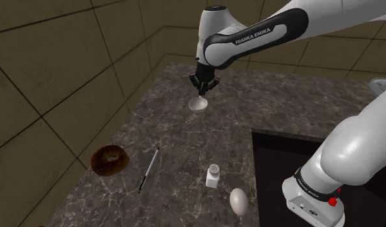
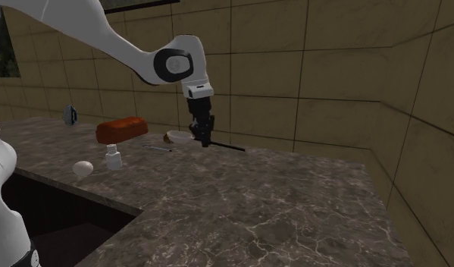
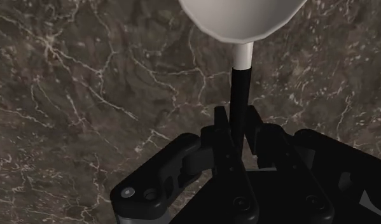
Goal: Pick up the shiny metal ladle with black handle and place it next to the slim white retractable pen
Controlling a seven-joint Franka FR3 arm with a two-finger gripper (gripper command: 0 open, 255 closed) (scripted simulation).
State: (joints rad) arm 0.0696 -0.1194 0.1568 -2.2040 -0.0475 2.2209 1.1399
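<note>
Marble, dark brown with pale veins, tops the bench (image 1: 185,148), which runs into a corner of walls (image 1: 56,71) laid in large tan tiles with dark seams.

Going left to right in the shoulder view, a brown glazed doughnut (image 1: 109,160) lies near the bench's left edge. Just beside it, not touching, lies the slim white pen (image 1: 149,169), set at a slant with one end toward the doughnut's side.

Farther back, near the corner and well apart from the pen, is the ladle (image 1: 198,104). Its bowl is drawn pale, almost white, and opens upward. In the wrist view a short white neck leads from the bowl into a thin black handle. The black gripper (image 1: 203,86) comes down on it from above, and the fingers (image 3: 222,130) are clamped on the handle, one on each side, close to the neck. In the second exterior view the handle runs out level past the gripper toward the wall. The bowl sits very low there, perhaps resting on the marble; I cannot tell whether it touches.

Right of the pen stands a small white shaker (image 1: 212,175) with a grey perforated cap; its contents cannot be seen. A pale egg (image 1: 238,201) lies near it, toward the front edge. Beyond these a rectangular dark recess (image 1: 281,155) is cut into the bench, and the white arm (image 1: 352,148) rises over it from the lower right.
</note>
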